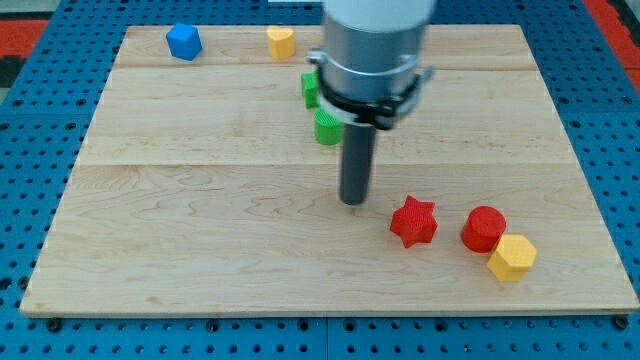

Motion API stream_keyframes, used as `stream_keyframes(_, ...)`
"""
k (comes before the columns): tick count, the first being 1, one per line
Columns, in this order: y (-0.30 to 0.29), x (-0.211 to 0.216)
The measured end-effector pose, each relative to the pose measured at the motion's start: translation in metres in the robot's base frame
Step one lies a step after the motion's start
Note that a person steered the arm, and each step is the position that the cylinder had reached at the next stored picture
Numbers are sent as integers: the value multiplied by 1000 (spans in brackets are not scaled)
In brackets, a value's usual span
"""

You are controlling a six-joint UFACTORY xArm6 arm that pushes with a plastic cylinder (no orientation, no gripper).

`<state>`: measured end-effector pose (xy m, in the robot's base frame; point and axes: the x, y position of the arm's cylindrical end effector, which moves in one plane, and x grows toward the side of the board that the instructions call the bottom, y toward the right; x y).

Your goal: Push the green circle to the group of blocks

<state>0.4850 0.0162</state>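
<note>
My tip (353,201) rests on the wooden board (200,200) near its middle. Two green blocks sit just above it, partly hidden by the arm: one (326,127) close above the tip and to its left, another (311,88) higher up. I cannot tell which of them is the circle. A group of blocks lies to the tip's lower right: a red star (413,221), a red cylinder (484,229) and a yellow hexagon (513,257). The star is the nearest, a short way right of the tip.
A blue block (184,42) sits at the board's top left. A yellow block (281,42) sits at the top, left of the arm. The board lies on a blue pegboard (40,150).
</note>
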Motion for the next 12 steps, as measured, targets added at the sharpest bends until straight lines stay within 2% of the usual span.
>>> stream_keyframes(1, 22, 7)
stream_keyframes(2, 81, 32)
stream_keyframes(3, 84, 44)
stream_keyframes(5, -92, -13)
stream_keyframes(6, -144, -69)
stream_keyframes(7, -125, -128)
stream_keyframes(9, 22, -99)
stream_keyframes(10, 15, -123)
stream_keyframes(11, 40, -104)
stream_keyframes(12, 86, -33)
